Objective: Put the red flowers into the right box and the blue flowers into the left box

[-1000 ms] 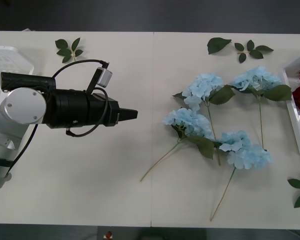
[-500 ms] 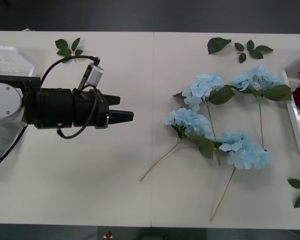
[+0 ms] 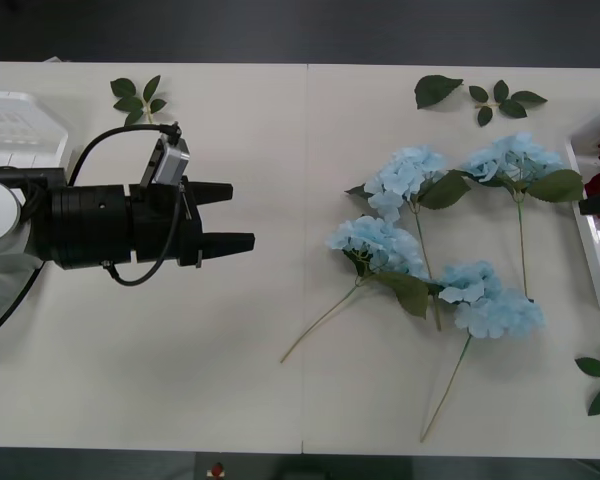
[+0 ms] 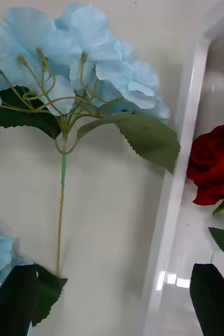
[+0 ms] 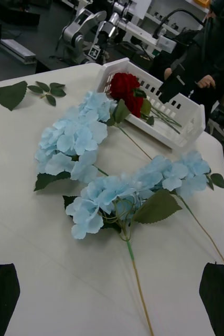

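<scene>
While the table carries four blue flowers well ahead of the wide-open left claw, with red flowers boxed beyond, their crossing stems could probably snag and drag neighbours along.

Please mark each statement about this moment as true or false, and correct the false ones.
1. The left gripper is open. True.
2. The left gripper holds one of the blue flowers. False: it holds nothing; all four lie on the table.
3. The red flowers lie in the right box. True.
4. The right gripper is shut on a red flower. False: it is open, at the right box's rim.
5. The left box holds blue flowers. False: its visible part shows none.
</scene>
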`<action>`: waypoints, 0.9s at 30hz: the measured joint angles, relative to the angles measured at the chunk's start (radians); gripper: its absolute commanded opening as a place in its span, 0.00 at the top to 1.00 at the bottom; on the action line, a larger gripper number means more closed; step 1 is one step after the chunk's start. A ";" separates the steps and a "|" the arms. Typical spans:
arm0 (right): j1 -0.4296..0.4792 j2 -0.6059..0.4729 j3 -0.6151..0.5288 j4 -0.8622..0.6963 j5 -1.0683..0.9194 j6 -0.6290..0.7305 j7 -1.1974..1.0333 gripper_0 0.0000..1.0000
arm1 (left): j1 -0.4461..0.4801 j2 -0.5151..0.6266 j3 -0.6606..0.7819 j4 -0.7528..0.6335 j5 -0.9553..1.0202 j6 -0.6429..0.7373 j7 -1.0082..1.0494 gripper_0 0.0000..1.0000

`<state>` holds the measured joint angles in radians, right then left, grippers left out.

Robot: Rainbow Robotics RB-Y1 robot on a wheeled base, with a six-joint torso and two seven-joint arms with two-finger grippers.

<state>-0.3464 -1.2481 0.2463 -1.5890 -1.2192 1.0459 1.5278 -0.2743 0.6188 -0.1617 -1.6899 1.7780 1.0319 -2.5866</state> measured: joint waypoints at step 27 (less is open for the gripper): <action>-0.175 0.428 0.133 0.225 0.581 0.063 -0.127 0.16 | 0.001 -0.116 0.082 0.000 -0.004 0.135 0.016 0.00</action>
<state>-0.5217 -0.8201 0.3790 -1.3637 -0.6379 1.1087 1.4011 -0.2732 0.5033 -0.0799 -1.6898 1.7745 1.1664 -2.5706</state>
